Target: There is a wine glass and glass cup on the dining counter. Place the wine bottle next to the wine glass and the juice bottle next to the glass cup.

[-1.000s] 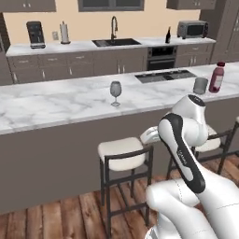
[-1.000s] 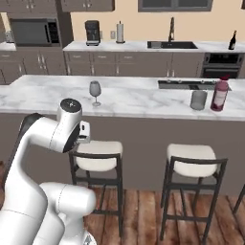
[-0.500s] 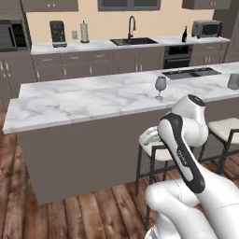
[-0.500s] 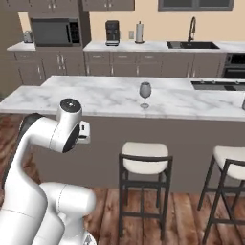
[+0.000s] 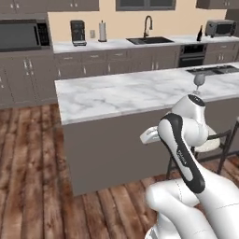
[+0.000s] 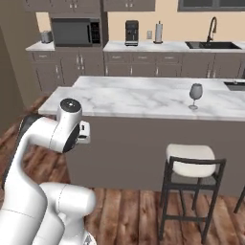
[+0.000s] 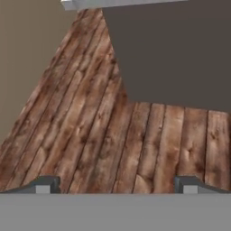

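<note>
Base shifted; wine glass (image 6: 195, 93) beyond open tool (image 7: 116, 184)

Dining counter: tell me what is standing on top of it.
On the dining counter only the wine glass shows, upright near its right part. The slab runs past the picture's right edge, so anything standing farther along cannot be seen.

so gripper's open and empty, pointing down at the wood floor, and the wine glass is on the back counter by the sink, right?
Not quite. The wine glass stands on the dining counter, as the right base view shows. The rest holds: the gripper is open, empty, over the wood floor.
</note>
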